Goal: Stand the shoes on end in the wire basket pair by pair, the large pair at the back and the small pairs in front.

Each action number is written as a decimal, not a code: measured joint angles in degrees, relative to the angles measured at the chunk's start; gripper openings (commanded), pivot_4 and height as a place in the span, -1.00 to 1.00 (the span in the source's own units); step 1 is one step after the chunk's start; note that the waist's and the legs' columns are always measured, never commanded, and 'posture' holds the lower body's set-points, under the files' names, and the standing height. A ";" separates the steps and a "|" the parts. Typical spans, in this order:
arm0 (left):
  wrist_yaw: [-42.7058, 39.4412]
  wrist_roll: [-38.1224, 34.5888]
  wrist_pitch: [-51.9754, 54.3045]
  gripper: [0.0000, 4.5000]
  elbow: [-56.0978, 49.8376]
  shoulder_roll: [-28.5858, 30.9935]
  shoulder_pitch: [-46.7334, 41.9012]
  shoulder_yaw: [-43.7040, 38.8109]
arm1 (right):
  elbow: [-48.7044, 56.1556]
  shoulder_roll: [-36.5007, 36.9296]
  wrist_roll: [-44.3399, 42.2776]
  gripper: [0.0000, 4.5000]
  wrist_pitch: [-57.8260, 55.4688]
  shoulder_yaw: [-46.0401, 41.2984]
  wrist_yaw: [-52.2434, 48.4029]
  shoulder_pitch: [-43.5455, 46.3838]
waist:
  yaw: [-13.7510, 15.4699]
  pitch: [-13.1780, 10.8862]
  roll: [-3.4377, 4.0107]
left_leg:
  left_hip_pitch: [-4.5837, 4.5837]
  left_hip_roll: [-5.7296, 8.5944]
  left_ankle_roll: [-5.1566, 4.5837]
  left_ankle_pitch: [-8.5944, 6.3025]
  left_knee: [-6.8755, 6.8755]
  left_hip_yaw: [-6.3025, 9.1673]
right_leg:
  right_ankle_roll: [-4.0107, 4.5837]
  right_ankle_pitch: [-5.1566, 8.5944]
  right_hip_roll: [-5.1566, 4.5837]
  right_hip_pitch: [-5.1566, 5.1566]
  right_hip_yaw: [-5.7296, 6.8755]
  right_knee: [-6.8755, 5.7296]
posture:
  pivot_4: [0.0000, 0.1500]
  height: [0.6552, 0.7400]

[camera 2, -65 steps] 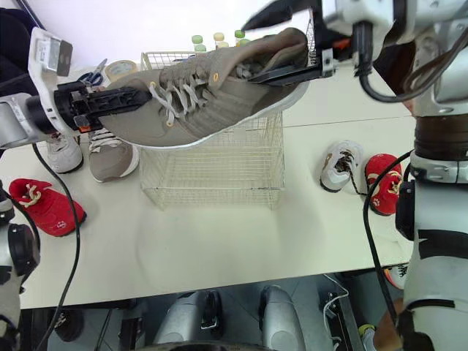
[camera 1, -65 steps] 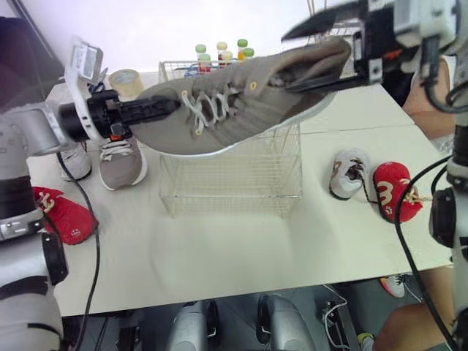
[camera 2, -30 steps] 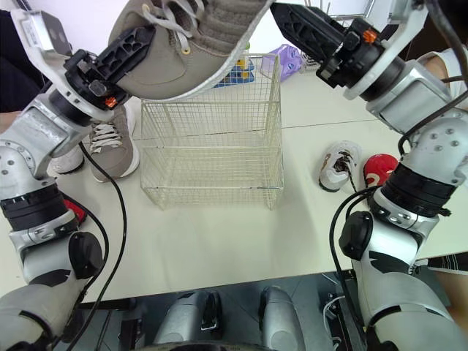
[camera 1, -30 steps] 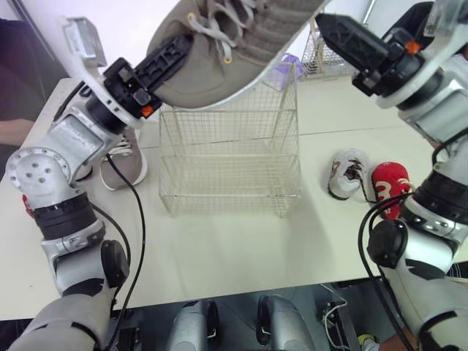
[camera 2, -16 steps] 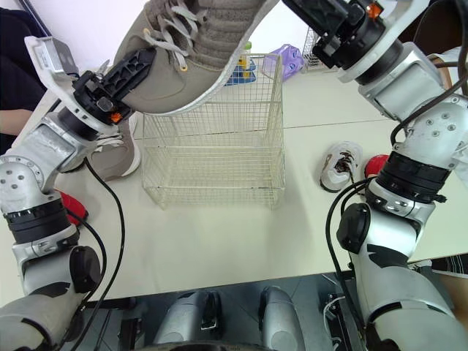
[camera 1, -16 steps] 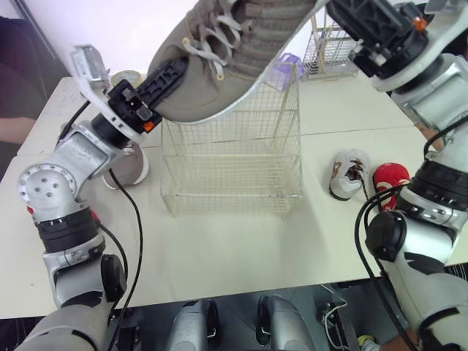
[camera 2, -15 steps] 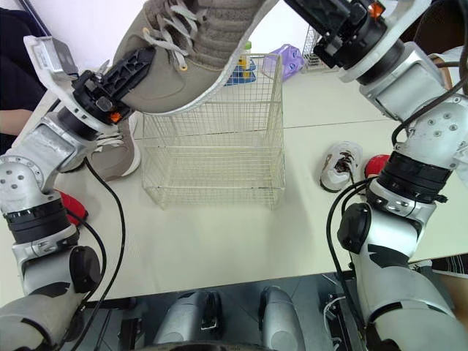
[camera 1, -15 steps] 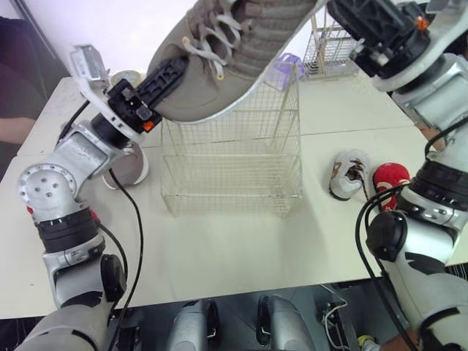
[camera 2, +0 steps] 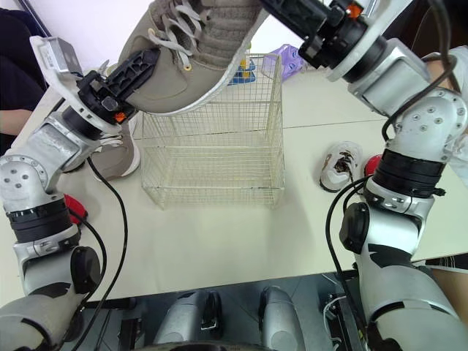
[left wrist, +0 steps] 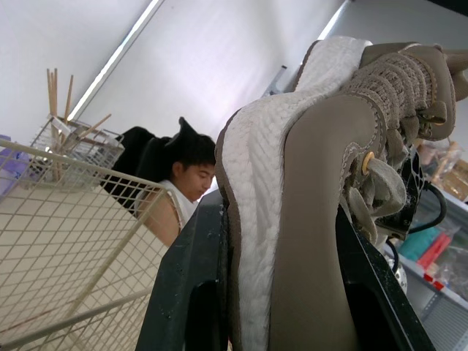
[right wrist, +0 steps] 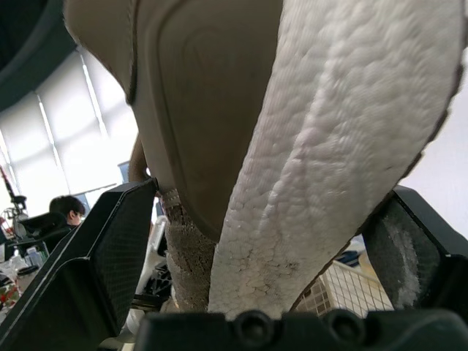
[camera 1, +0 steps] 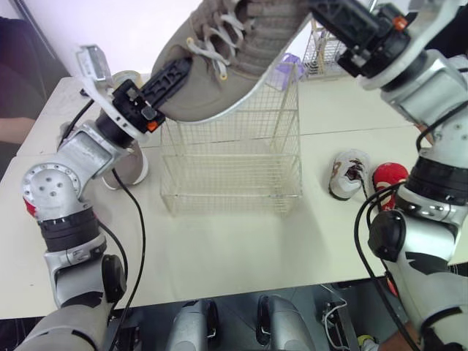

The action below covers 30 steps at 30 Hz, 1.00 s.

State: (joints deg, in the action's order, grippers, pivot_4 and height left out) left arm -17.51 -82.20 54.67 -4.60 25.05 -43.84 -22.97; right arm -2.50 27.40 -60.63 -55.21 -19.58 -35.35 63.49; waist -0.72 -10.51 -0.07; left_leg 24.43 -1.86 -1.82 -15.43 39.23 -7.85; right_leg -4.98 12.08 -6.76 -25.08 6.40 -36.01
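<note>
Hanging in the air over the wire basket (camera 1: 228,196), the large taupe shoe (camera 1: 234,66) is held by the left gripper alone and rests on nothing. It is tilted, with the toe lower toward the table's left edge and the heel higher toward the right, laces facing the head camera and the white sole turned away and down. The left gripper (camera 1: 170,79) has its two black fingers closed on the toe end, one on the sole side and one on the upper. The right gripper (camera 1: 325,14) is open at the heel, its fingers on both sides of the shoe in the right wrist view. The sole's edge crosses the basket's top rim, but I cannot tell whether they touch.

The basket stands upright at the middle of the table (camera 1: 241,248) with no shoes inside. A second taupe shoe (camera 2: 113,157) lies flat on the table just beside the basket's left wall. Near the left edge sits a small red shoe (camera 2: 75,208). Toward the right edge, a small white shoe (camera 1: 346,174) and another small red shoe (camera 1: 390,183) lie side by side, well apart from the basket. A person (left wrist: 186,172) shows in the left wrist view beyond the basket.
</note>
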 measured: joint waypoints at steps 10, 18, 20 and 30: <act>1.12 -0.23 -0.26 -0.64 -1.83 -0.41 1.41 1.90 | -3.49 -0.48 2.55 0.99 1.10 3.05 -0.46 2.72 | -0.02 0.00 0.00 | 0.02 -0.01 0.00 0.00 0.00 0.00 | 0.00 0.00 0.00 -0.02 0.00 0.01 | 1.00 1.00; 1.57 -1.79 -1.37 -0.64 -2.26 -0.40 1.51 1.84 | -4.37 -0.52 2.25 -0.11 0.97 2.57 0.63 3.80 | 0.01 0.00 0.00 | 0.03 -0.02 -0.01 -0.01 0.00 0.00 | 0.00 0.00 0.00 -0.02 0.00 0.02 | 1.00 1.00; 1.57 -1.95 -1.43 -0.64 -2.30 -0.39 1.54 1.86 | -4.37 -0.52 1.79 -0.11 0.82 2.47 0.98 3.80 | -0.02 0.00 0.00 | 0.03 -0.02 -0.01 -0.01 0.00 0.00 | 0.00 0.00 0.00 -0.02 0.00 0.03 | 1.00 1.00; 1.45 -2.81 0.74 0.85 -2.77 3.25 2.68 2.14 | -4.35 0.20 1.45 -0.11 0.55 2.93 0.58 3.81 | -0.03 0.00 0.00 | 0.04 -0.03 -0.01 -0.01 -0.02 0.00 | 0.00 0.00 0.00 -0.04 0.00 0.04 | 1.00 1.00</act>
State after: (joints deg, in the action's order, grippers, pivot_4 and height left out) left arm -16.06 -85.01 55.42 -7.37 28.30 -41.16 -20.83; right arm -6.85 27.59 -59.18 -54.66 -16.65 -34.78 67.30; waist -0.75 -10.52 -0.06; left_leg 24.47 -1.88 -1.84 -15.44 39.21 -7.85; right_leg -4.98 12.08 -6.77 -25.12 6.40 -35.97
